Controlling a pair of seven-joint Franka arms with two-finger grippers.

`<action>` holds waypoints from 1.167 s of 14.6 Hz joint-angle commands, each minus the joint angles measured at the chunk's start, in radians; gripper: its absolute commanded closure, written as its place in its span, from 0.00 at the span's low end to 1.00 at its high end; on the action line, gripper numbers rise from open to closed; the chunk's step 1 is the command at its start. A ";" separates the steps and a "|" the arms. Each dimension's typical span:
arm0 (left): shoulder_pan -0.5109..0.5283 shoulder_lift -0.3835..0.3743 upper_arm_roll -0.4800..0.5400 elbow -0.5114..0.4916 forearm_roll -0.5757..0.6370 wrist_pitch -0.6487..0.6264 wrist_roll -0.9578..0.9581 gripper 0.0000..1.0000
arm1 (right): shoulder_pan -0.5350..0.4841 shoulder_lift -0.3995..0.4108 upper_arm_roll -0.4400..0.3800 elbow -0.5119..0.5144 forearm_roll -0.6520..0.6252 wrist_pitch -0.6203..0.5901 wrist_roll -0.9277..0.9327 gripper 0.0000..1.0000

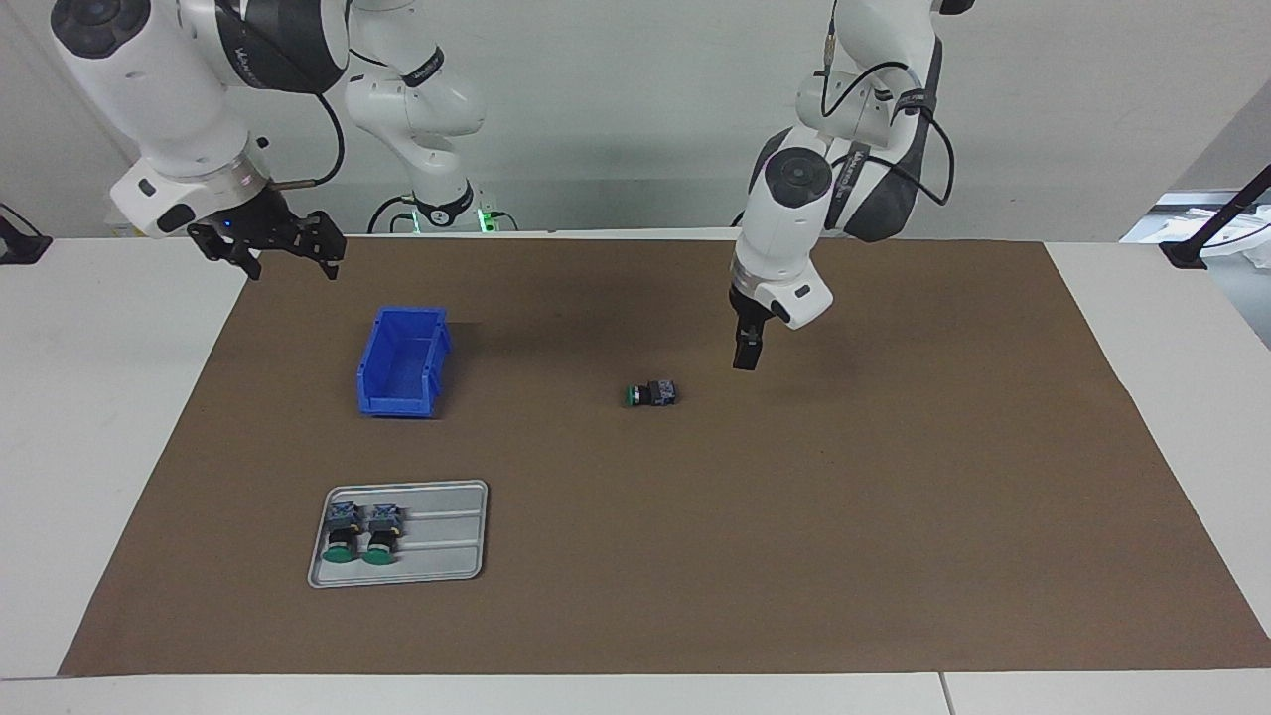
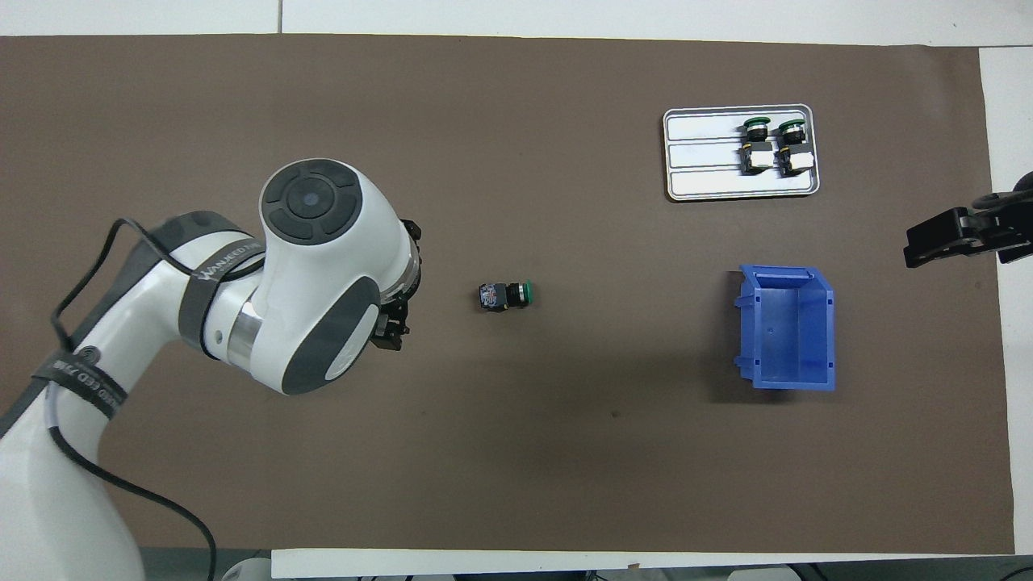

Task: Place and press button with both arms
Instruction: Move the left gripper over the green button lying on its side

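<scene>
One button [image 1: 652, 394] [image 2: 506, 294] lies on its side in the middle of the brown mat, its green cap turned toward the right arm's end. My left gripper [image 1: 747, 356] [image 2: 391, 329] hangs point-down over bare mat beside that button, toward the left arm's end, open with nothing in it; in the overhead view the wrist hides most of it. My right gripper [image 1: 268, 250] [image 2: 960, 238] waits open and empty over the mat's edge at the right arm's end. Two more buttons [image 1: 343, 531] [image 1: 382, 531] [image 2: 756, 145] lie side by side on a grey tray.
An empty blue bin [image 1: 402, 362] [image 2: 787, 327] stands toward the right arm's end. The grey tray [image 1: 447, 536] [image 2: 702, 153] lies farther from the robots than the bin. My right arm's green-lit white base stands at the robots' edge.
</scene>
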 commanded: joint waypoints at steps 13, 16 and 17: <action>-0.127 0.258 0.019 0.130 0.003 0.209 -0.271 0.00 | -0.007 -0.037 -0.006 0.000 0.009 -0.022 -0.024 0.01; -0.140 0.278 0.019 0.137 0.003 0.229 -0.314 0.00 | -0.010 -0.037 -0.006 0.000 0.009 -0.022 -0.024 0.01; -0.141 0.278 0.018 0.135 0.002 0.232 -0.321 0.00 | -0.010 -0.037 -0.006 0.000 0.009 -0.022 -0.024 0.01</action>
